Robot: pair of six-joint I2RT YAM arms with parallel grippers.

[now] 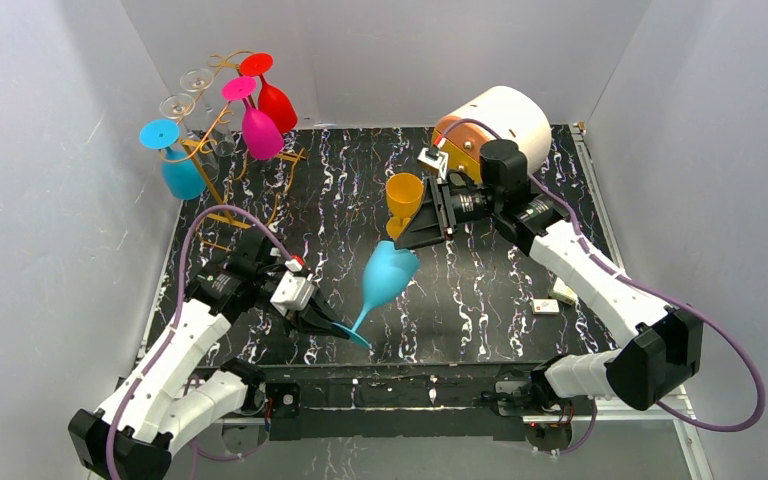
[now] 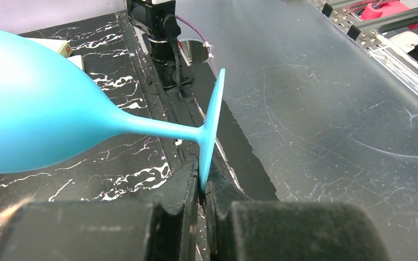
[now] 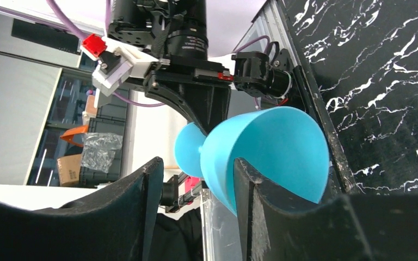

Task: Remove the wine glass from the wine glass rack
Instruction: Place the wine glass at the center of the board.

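Holding: the light-blue wine glass (image 1: 388, 277) is pinched by the left gripper (image 1: 332, 325), its jaws closed narrowly on the rim of the foot (image 2: 211, 128).
Place of glass: it is carried in the air above the middle of the tabletop, nearer the near edge, tilted with the bowl (image 2: 32, 109) toward the centre.
Rack: the wine glass rack (image 1: 207, 180) stands at the far-left corner, well apart from the carried glass; other glasses (image 1: 258, 125) are seen hanging on it.
Right gripper: the right gripper (image 1: 415, 232) is spread wide just beside the bowl; contact cannot be told.
Weight: the glass is judged light, since it is borne by an edge pinch alone.
Stiffness: it is judged rigid; whether it is breakable cannot be told.
Surface: a matte coating is seen, so some friction is expected, though the thin foot is easily levered out.
Risk: with the bowl hung far from the pinch, swinging or slipping is to be feared.
Better hold: the stem (image 2: 158, 129) or the lower bowl is judged the steadier place.
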